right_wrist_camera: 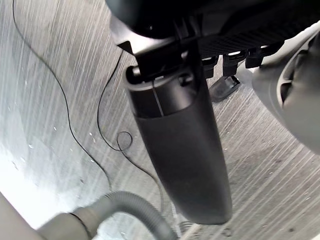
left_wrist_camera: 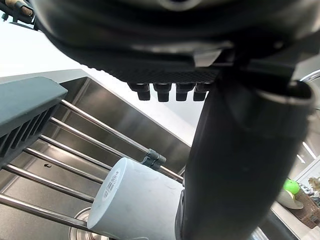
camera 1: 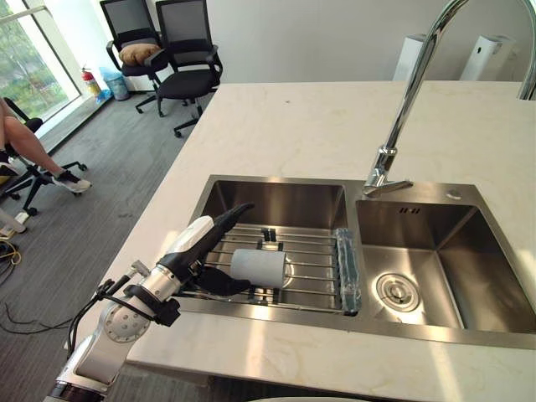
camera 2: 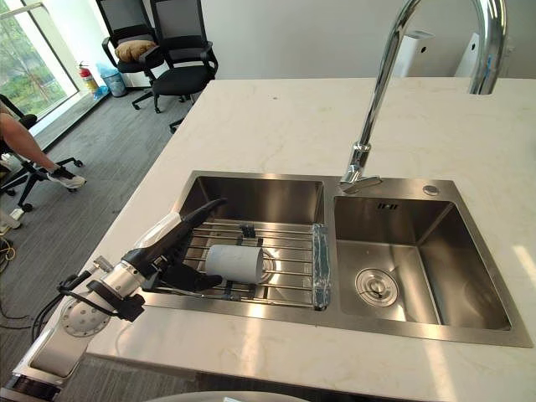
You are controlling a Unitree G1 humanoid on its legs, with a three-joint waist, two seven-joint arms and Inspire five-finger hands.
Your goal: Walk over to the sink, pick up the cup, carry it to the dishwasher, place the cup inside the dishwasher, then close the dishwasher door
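- My left hand (camera 1: 198, 244), fingers straight, grasps nothing beside the white cup (camera 1: 258, 268) lying sideways near the sink rack's (camera 1: 316, 251) front edge.
- I fear a nudge rolls it away.
- Right hand (right_wrist_camera: 180, 150) hangs relaxed.

A: Count the sink (camera 1: 394, 325) for me.
B: One cup (camera 1: 258, 268), one wire rack (camera 1: 314, 251), two basins (camera 1: 276, 203) (camera 1: 469, 251), one tap (camera 1: 414, 84).
A: And past the counter's (camera 1: 293, 126) far left corner?
B: Two empty black chairs (camera 1: 130, 25) (camera 1: 186, 42).
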